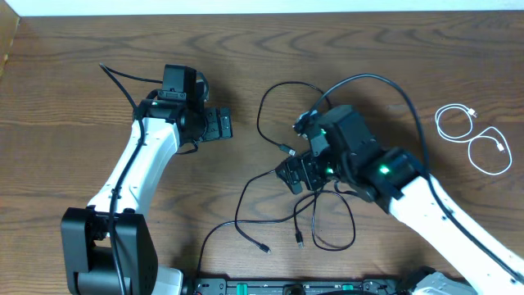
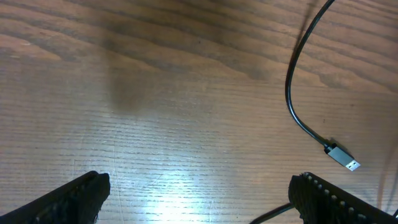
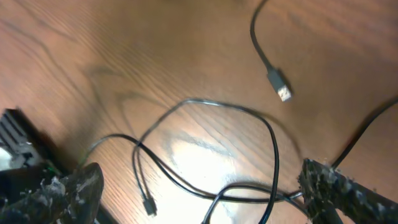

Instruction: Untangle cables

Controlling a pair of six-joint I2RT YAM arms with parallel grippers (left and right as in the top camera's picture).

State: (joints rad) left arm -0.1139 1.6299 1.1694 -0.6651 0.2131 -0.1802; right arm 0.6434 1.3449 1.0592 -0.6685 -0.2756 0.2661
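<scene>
Much of the tangle of thin black cables [image 1: 259, 121] is hard to follow: the right arm's bulky dark wrist covers its upper part in the overhead view, and where the strands cross under the right fingers [image 1: 293, 177] cannot be made out. Both wrist views cut the rough-textured black finger pads off at the bottom edge. The cables lie mid-table on the dark brown wood-grain table [image 1: 65, 82], looping loosely toward the near edge, with small plugs at their free ends. One flat silver-tipped plug [image 2: 343, 158] rests apart from the left fingers [image 1: 219, 125], its cord curving away out of frame. The left fingers stand spread wide over bare, glossy wood, gripping nothing. The right fingers are likewise spread wide above the black loops, with nothing clamped between them. A thin white cable [image 1: 437, 121] sits coiled in two rings well to the right, clear of the black ones.
</scene>
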